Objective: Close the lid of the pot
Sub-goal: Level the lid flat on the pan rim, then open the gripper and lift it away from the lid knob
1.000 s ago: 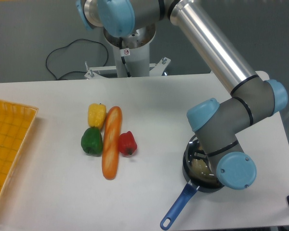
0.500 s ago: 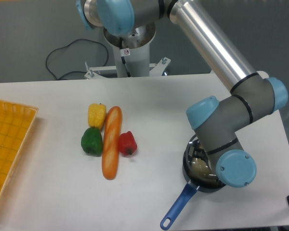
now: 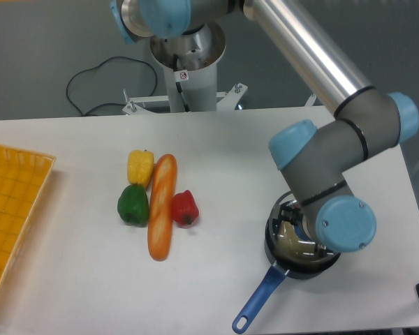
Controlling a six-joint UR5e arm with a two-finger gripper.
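wrist higher over pot (image 3: 293,252) rim

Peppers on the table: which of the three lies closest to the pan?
The red pepper. It sits on the bread's right side, toward the pan; the yellow pepper and green pepper lie on its left.

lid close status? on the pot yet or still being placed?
Looks nearly done: the glass lid appears to lie on the pot, its blue handle pointing toward the camera. In hand: the wrist hangs right over it, hiding the gripper, so grip is unclear. Left: release if held, retreat, confirm seating.
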